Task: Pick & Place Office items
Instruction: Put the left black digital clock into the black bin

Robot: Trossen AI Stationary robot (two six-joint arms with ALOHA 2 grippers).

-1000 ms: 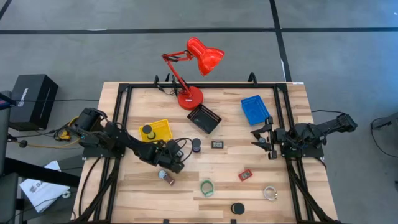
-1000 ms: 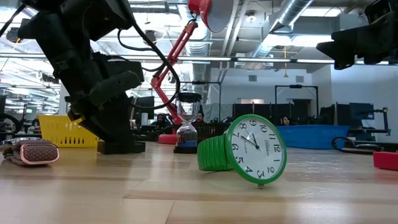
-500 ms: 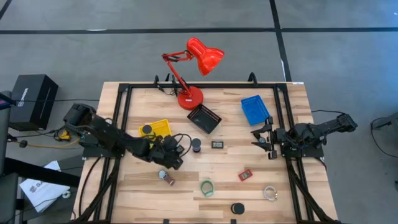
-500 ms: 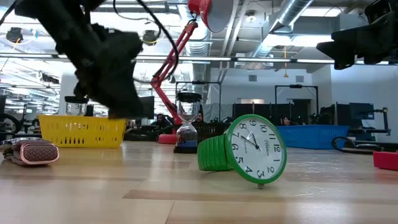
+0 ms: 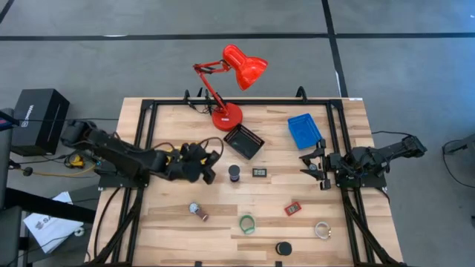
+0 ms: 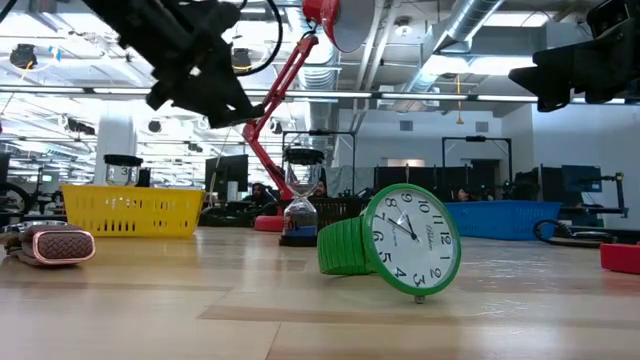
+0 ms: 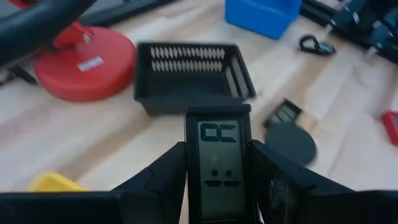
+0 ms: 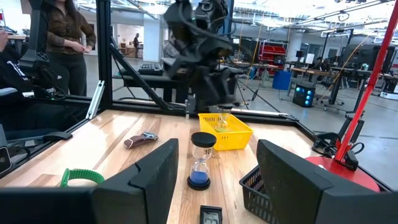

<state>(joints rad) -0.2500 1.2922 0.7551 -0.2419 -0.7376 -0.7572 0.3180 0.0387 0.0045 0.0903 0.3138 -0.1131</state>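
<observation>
My left gripper (image 5: 202, 165) hangs in the air at the yellow tray's (image 5: 175, 152) right side, shut on a small black device with a grey display (image 7: 217, 134). On the table lie an hourglass (image 5: 234, 173), a small black rectangle (image 5: 260, 172), a red piece (image 5: 293, 208), a green watch (image 5: 246, 222), a clear ring (image 5: 322, 230), a black puck (image 5: 283, 248) and a brown strap piece (image 5: 198, 212). My right gripper (image 5: 315, 165) waits open near the table's right side, below the blue tray (image 5: 304, 130). My left gripper pinches the black device between its two fingers (image 7: 165, 180), one on each long side (image 7: 193, 162), with the display facing the wrist camera. The fingers lie along the device. It is lifted clear of the table, as the low view shows (image 6: 200, 70).
A black mesh tray (image 5: 243, 141) and the red lamp's base (image 5: 226, 116) stand beyond the left gripper. The metal frame rails (image 5: 148, 141) run along the table's left and right sides. The green watch (image 6: 400, 245) stands on edge near the low camera.
My left gripper has risen from the tabletop near the brown strap piece and moved toward the far edge, up beside the yellow tray. The arm's elbow has moved out to the left. The right arm has kept still.
</observation>
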